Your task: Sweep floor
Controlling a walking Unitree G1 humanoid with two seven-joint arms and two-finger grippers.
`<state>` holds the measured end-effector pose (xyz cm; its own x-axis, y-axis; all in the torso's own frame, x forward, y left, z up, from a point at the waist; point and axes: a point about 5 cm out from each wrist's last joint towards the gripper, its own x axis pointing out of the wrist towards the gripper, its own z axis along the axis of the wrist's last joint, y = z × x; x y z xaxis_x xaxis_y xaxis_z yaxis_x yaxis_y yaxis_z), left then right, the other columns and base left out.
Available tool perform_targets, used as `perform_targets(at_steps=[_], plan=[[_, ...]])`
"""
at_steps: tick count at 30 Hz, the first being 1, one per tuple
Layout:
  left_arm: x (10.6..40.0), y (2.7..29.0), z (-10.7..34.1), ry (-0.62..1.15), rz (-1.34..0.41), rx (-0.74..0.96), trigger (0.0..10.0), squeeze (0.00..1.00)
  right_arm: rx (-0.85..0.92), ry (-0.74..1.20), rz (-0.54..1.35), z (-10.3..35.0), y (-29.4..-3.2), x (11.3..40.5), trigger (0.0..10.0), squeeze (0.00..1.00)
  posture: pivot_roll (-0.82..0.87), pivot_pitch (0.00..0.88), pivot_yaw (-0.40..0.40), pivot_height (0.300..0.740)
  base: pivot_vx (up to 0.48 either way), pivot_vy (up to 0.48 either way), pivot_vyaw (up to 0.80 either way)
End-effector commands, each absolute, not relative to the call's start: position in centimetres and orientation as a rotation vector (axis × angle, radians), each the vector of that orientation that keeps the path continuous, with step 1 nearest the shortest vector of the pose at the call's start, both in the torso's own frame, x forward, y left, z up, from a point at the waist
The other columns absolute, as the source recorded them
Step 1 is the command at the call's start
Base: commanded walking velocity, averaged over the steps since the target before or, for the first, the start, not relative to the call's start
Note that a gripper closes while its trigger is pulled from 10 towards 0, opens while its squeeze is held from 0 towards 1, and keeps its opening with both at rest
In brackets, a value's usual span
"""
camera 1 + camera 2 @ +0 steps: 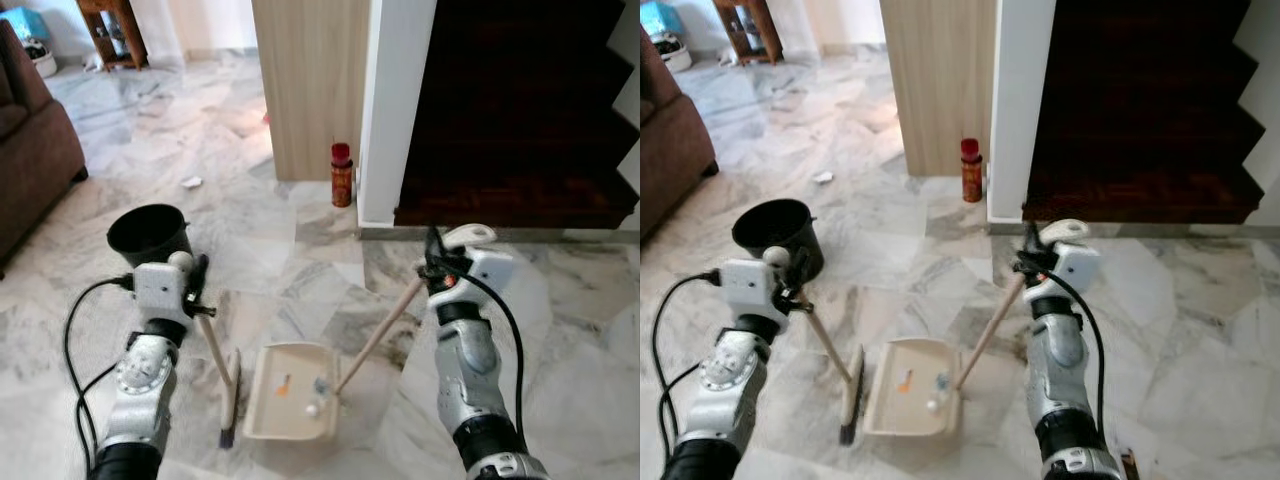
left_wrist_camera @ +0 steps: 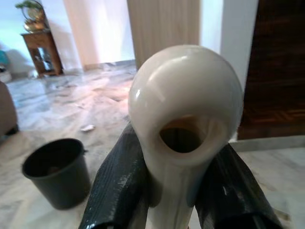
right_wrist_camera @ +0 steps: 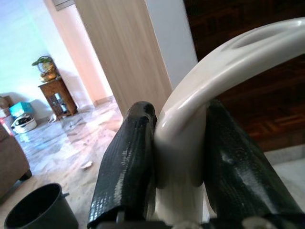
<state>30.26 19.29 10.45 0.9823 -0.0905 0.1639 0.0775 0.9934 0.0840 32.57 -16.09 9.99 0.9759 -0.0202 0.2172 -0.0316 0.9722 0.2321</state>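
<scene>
A: Where's everything on the marble floor (image 1: 300, 260)?
B: Black bucket (image 1: 149, 234) far left; dustpan (image 1: 291, 391) centre, holding bits, brush (image 1: 222, 385) just beside it.
A: Fingers?
B: Left gripper (image 1: 196, 285) clenched on brush handle; right gripper (image 1: 434, 262) clenched on dustpan handle.

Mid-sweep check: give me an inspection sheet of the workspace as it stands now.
Surface: marble floor, pale, veined.
Job's things: broom head beside dustpan; small debris bits in the pan.
Clutter: paper scrap on floor; red can by white pillar.
Grippers: left tool shut on broom handle; right tool shut on dustpan handle.
Cables: black cable loops beside left arm.
Surroundings: black bucket, brown sofa, dark stairs.
</scene>
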Motion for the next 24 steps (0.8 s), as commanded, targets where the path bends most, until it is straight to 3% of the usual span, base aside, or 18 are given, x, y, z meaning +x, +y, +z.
perform_targets(at_steps=[1, 24], plan=[[30.8, 19.2, 12.1, -0.247, -0.082, 0.100, 10.0, 0.00, 0.227, -0.265, 0.031, 11.3, -15.9, 33.1, 10.0, 0.00, 0.01, 0.000, -0.003, 0.740, 0.000, 0.000, 0.00], [29.6, 18.8, 11.4, -0.230, -0.094, 0.102, 10.0, 0.00, 0.253, -0.249, 0.056, 11.0, -15.5, 33.3, 10.0, 0.00, 0.04, 0.000, -0.008, 0.740, 0.000, 0.000, 0.06]])
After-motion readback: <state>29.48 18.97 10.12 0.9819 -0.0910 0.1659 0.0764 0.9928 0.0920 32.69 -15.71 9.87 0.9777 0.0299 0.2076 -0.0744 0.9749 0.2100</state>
